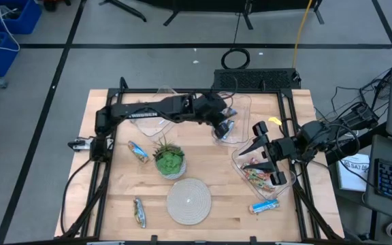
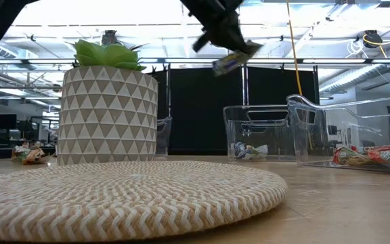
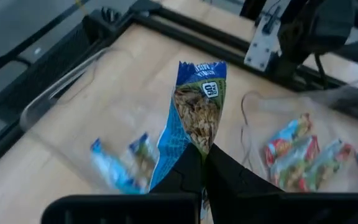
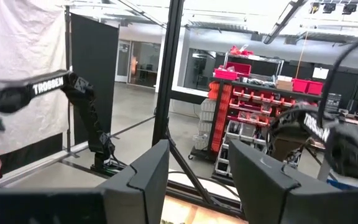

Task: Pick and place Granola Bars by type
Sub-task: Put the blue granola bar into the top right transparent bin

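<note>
My left gripper (image 1: 223, 126) is shut on a blue granola bar (image 3: 197, 102), held in the air over the clear far bin (image 1: 240, 112). It also shows at the top of the low view (image 2: 230, 47). That bin holds blue bars (image 3: 122, 163). My right gripper (image 1: 254, 155) is open and empty above the clear right bin (image 1: 281, 182), which holds multicoloured bars (image 1: 256, 175). Loose bars lie flat on the table: one left of the plant (image 1: 138, 151), one at the near left (image 1: 139, 211), one blue at the near right (image 1: 264, 205). My left gripper pinches one end of the blue bar (image 3: 199, 142) between its two fingers. The rest of the wrapper sticks out past the fingertips. The fingers slant down from above (image 2: 222, 30). The bar (image 2: 232, 62) hangs tilted below them, lifted clear above the bin.
A green plant in a patterned pot (image 1: 169, 160) stands left of centre, with a round woven mat (image 1: 189, 201) near it toward the front edge. A third clear bin (image 1: 152, 117) lies under the left arm. A black frame (image 1: 288, 122) borders the table.
</note>
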Available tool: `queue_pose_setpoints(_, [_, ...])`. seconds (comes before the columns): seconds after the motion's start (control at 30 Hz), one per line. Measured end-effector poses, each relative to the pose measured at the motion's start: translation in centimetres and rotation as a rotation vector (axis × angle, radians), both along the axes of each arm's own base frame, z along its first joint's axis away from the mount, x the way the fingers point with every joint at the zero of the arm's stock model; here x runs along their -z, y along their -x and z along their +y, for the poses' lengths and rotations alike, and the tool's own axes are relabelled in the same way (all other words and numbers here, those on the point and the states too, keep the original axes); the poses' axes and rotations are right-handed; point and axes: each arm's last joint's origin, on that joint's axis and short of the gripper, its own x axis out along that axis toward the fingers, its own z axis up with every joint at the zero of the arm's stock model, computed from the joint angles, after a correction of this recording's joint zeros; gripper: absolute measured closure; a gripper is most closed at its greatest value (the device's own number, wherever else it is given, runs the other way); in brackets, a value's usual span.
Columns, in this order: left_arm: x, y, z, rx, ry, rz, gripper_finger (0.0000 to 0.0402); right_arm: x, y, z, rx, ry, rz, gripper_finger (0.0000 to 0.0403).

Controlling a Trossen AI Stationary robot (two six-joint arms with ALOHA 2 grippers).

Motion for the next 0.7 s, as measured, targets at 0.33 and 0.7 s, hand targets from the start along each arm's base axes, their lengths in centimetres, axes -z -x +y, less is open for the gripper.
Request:
queue_pose_setpoints(0.33, [8.0,-4.0,2.1,0.082,0.069,0.059,0.0394,-0.3,0.1,0.0,-0.003,-0.016,-0.026,0.0245])
queue_pose_setpoints(0.7, [9.7,-4.9,2.1,0.182,0.165,0.033,0.0300,-0.6,0.1,0.0,-0.009,-0.026,-0.053,0.0245])
